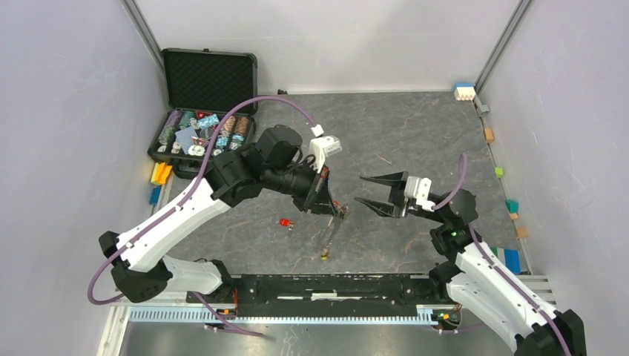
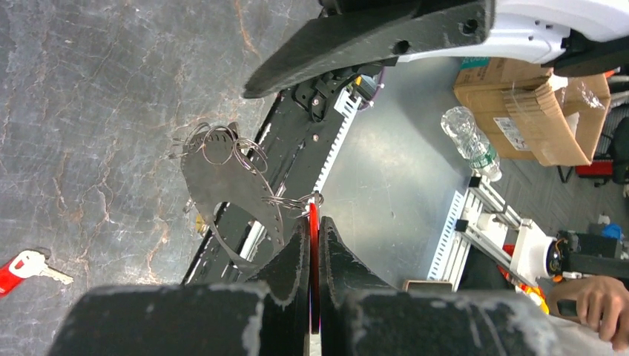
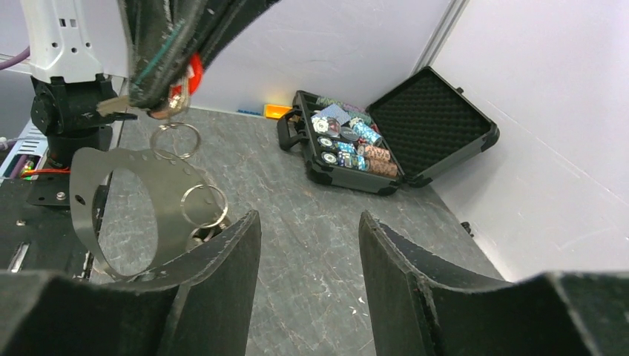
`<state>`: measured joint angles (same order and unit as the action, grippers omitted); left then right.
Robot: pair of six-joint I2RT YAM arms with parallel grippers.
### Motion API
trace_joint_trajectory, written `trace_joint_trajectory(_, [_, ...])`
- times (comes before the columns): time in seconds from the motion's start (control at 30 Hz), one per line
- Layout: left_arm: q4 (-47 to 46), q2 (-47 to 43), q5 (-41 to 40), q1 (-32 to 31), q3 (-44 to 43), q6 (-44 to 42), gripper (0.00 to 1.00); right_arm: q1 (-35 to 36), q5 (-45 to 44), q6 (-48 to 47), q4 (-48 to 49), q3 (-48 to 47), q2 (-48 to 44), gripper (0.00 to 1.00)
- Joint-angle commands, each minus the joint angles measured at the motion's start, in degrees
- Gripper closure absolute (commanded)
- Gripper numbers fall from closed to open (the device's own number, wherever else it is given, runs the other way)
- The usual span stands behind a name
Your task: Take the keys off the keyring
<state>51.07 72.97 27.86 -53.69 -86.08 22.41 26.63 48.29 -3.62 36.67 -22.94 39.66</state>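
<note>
L gripper pinched closed, arm reaching fwd; R gripper half open, facing it.

I find no legible text, number or brand in any view. The label on the cardboard box and the band on the plastic bottle are blurred; the poker chips' markings are too small.
</note>
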Motion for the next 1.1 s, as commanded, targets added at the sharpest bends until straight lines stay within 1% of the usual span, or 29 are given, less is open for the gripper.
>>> trace_joint_trajectory(0.0, [0.7, 0.7, 4.7, 0.3, -3.6, -4.5, 0.98, 0.6, -1.1, 2.5, 5.4, -0.5, 2.9, 0.44])
trace_joint_trajectory(0.17, [2.3, 1.8, 5.7, 0.3, -4.7, -5.7, 0.98, 1.4, -0.7, 2.6, 5.7, -2.3, 6.3, 0.45])
trace_joint_trajectory(0.23, [3.0, 2.1, 5.5, 0.3, -5.2, -6.1, 0.98, 1.6, 1.2, 2.5, 5.4, -2.2, 6.7, 0.45])
trace_joint_trajectory(0.4, [3.5, 2.2, 4.0, 0.3, -5.8, -6.9, 0.98, 2.6, 7.7, 2.3, 4.8, -0.3, 4.4, 0.44])
trace_joint_trajectory(0.53, [3.6, 2.9, 3.2, 0.3, -6.1, -7.5, 0.98, 4.6, 10.5, 2.1, 4.0, 1.2, 2.6, 0.44])
trace_joint_trajectory(0.63, [3.6, 3.4, 2.5, 0.3, -6.3, -7.6, 0.98, 5.7, 10.9, 1.4, 2.1, 1.1, 2.3, 0.44])
trace_joint_trajectory(0.77, [3.6, 3.7, 2.4, 0.3, -6.6, -7.9, 0.98, 6.2, 8.8, 0.8, 2.0, 1.6, 1.3, 0.43])
trace_joint_trajectory(0.9, [3.6, 3.7, 2.4, 0.3, -6.5, -8.2, 0.98, 6.5, 5.7, 2.1, 4.8, 2.5, 1.6, 0.43])
trace_joint_trajectory(0.97, [3.6, 3.6, 2.4, 0.3, -6.4, -8.3, 0.98, 6.6, 4.1, 4.8, 9.0, 3.4, 2.0, 0.43])
trace_joint_trajectory(1.07, [3.6, 3.5, 2.5, 0.3, -5.9, -8.7, 0.98, 6.8, 4.2, 10.2, 16.2, 4.6, 3.3, 0.45])
